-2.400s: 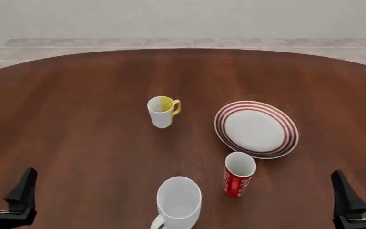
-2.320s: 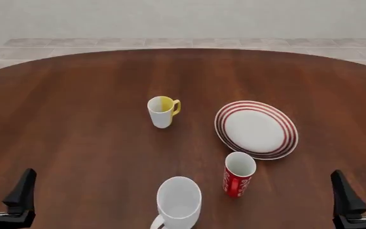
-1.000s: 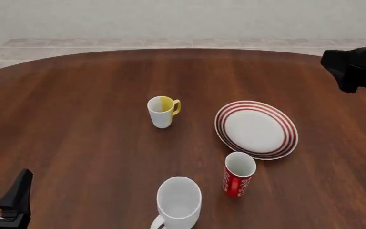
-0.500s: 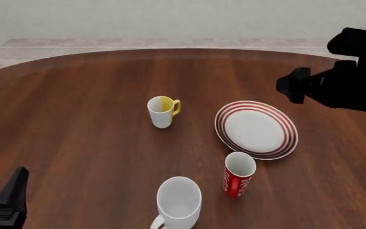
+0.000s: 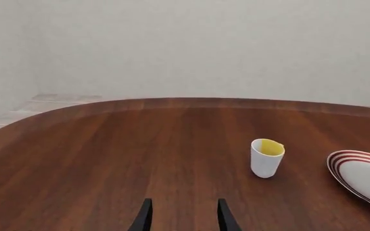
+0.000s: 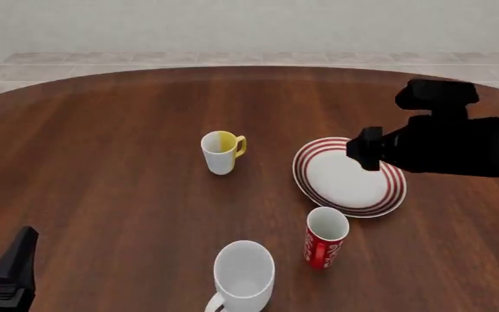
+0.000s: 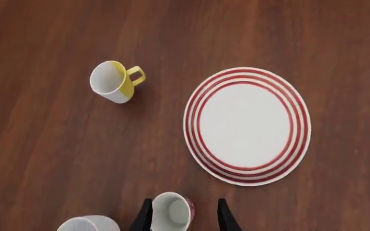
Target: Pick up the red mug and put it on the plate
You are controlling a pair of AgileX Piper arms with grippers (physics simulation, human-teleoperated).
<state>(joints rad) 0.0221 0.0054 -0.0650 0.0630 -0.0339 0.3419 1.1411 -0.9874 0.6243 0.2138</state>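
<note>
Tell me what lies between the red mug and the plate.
Only bare table: the front view shows the red mug just clear of the plate.

white mug (image 6: 243,273) beside red mug (image 6: 326,237)

Worktop (image 6: 102,162): you face dark reddish wood with a rounded far edge.
Floor (image 6: 232,58): pale tiles beyond it.
Wall (image 6: 232,23): plain off-white.

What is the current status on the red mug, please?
Both grippers open, empty. Right gripper high above red mug; left gripper low, clear. Mug upright beside plate, not on it. Nothing in the way.
</note>
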